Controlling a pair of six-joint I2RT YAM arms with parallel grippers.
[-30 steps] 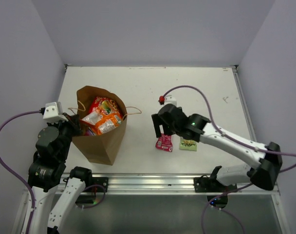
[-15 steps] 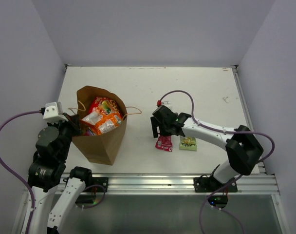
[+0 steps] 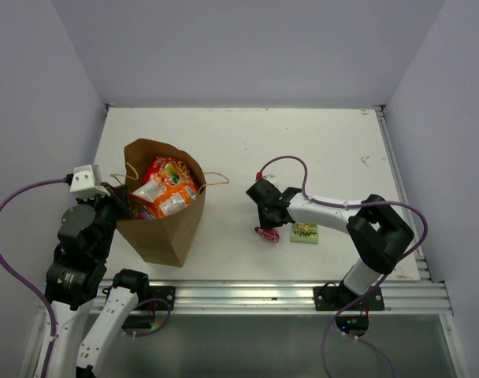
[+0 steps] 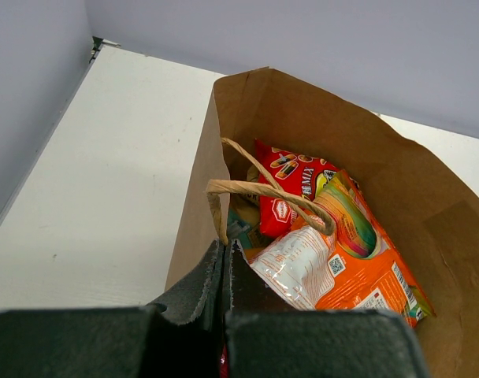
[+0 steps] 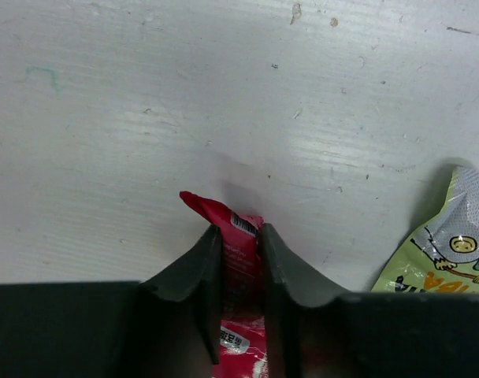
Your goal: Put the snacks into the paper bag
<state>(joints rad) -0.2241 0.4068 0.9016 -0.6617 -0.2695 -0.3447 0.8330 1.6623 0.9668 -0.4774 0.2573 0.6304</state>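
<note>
The tall brown paper bag (image 3: 165, 228) stands open at the left. Several snacks (image 3: 167, 189) fill it, among them an orange packet (image 4: 358, 268) and a red one (image 4: 295, 185). My left gripper (image 3: 123, 206) is shut on the paper bag's near rim (image 4: 216, 157), right beside a twisted handle (image 4: 263, 193). On the table to the right, my right gripper (image 3: 265, 228) points down and is shut on a red packet (image 5: 243, 252), which stands pinched on edge between the fingers. A green packet (image 3: 305, 232) lies flat just right of it, its corner (image 5: 452, 260) showing in the right wrist view.
The white table (image 3: 318, 150) is walled on three sides. A metal rail (image 3: 247, 295) runs along its near edge. My right arm's purple cable (image 3: 291, 161) loops above the packets. The bag's far handle (image 3: 216, 179) sticks out toward the middle.
My right gripper has dropped onto the red packet and closed on it, squeezing it up on edge. The left gripper and the bag have not moved.
</note>
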